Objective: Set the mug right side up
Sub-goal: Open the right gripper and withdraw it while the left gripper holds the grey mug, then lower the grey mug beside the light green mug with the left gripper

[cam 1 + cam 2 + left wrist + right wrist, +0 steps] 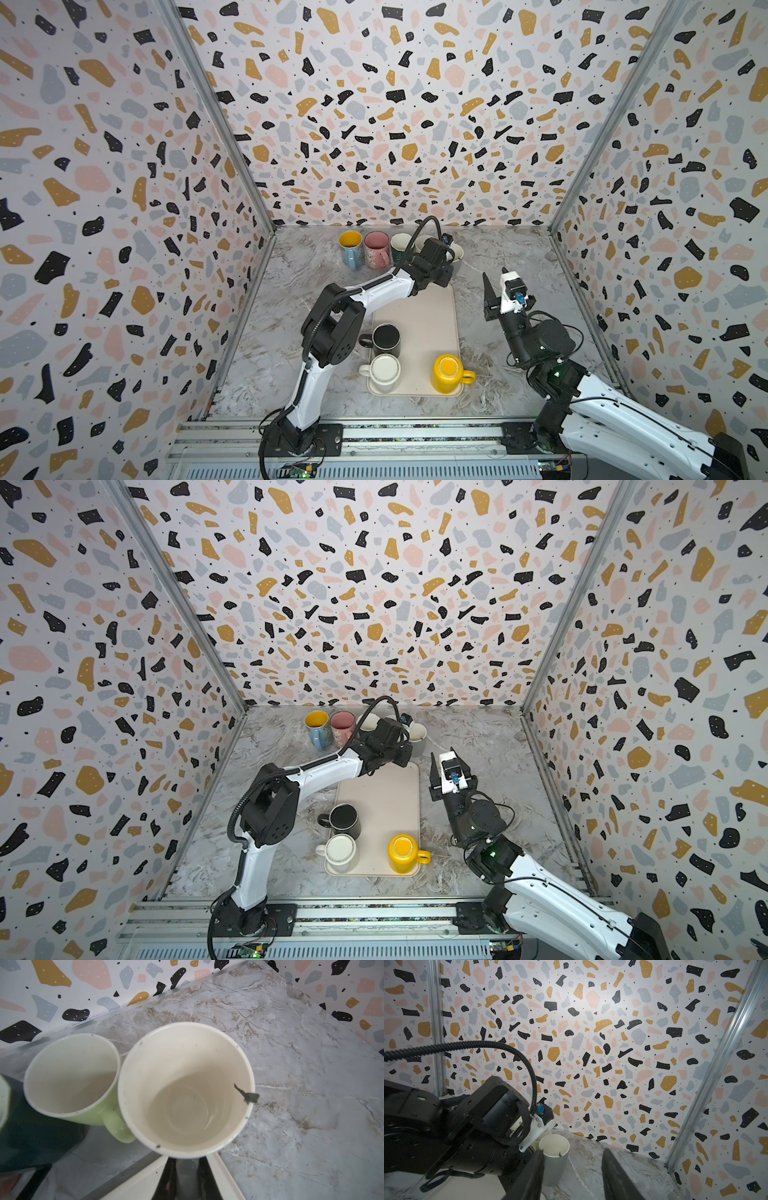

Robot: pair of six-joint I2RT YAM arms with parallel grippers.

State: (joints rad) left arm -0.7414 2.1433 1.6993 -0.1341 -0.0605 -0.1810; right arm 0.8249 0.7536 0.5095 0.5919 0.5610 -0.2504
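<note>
— Far left first: what stands along the back wall?

— A row of upright mugs: a blue mug (350, 247) with a yellow inside, then a pink mug (377, 249), a dark green mug (31, 1136) and a light green mug (70, 1076) touching the next one.

— And the one to be turned?

— The grey mug (187, 1088) ends that row on the right. It is held mouth up above the table (519, 257), just past the far edge of the tray (432, 316).

— The left gripper (187, 1165)?

— Pinched almost fully together on a grey part just under that mug's rim, its handle by the look of it.

— On the tray?

— A black mug (385, 338), nearer a white mug (384, 370), and to the right a yellow mug (448, 372), base up.

— Further right?

— The right gripper (573, 1151) hangs beside the tray, jaws partly apart, holding nothing.
</note>
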